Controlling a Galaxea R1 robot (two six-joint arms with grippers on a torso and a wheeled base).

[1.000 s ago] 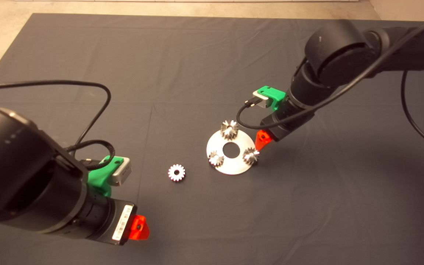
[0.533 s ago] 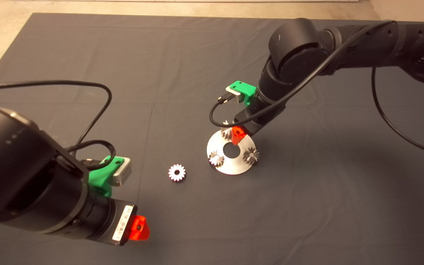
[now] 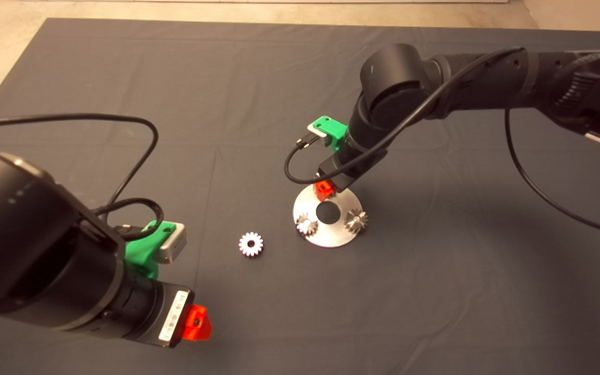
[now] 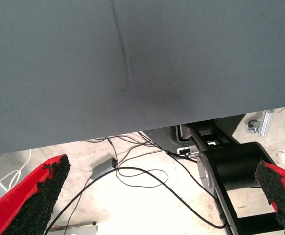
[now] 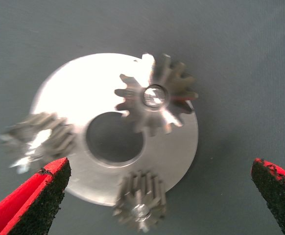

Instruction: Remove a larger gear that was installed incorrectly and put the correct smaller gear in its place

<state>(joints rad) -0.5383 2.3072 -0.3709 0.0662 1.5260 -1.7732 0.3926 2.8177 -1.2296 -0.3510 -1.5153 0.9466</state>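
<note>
The larger gear (image 5: pixel 154 100), dark grey and conical, sits on the silver disc (image 5: pixel 74 83) near its rim. In the head view the right arm hides it. My right gripper (image 5: pixel 159 166) hangs open above the disc (image 3: pixel 331 237), its fingers (image 5: pixel 39 200) wide apart and touching nothing. From the head view this gripper (image 3: pixel 324 188) is over the disc's far edge. The smaller gear (image 3: pixel 250 244) lies loose on the mat left of the disc. My left gripper (image 3: pixel 196 322) is parked open at the lower left.
Two small gears (image 3: pixel 305 225) (image 3: pixel 355 221) stand on the disc's near half, either side of its centre hole (image 3: pixel 326 211). The left wrist view looks past the mat's edge (image 4: pixel 132 132) to floor cables and the robot's base (image 4: pixel 230 166).
The right arm has swung left, from beside the disc's right small gear to above the larger gear at the far edge. The left arm and the loose gear stayed put.
</note>
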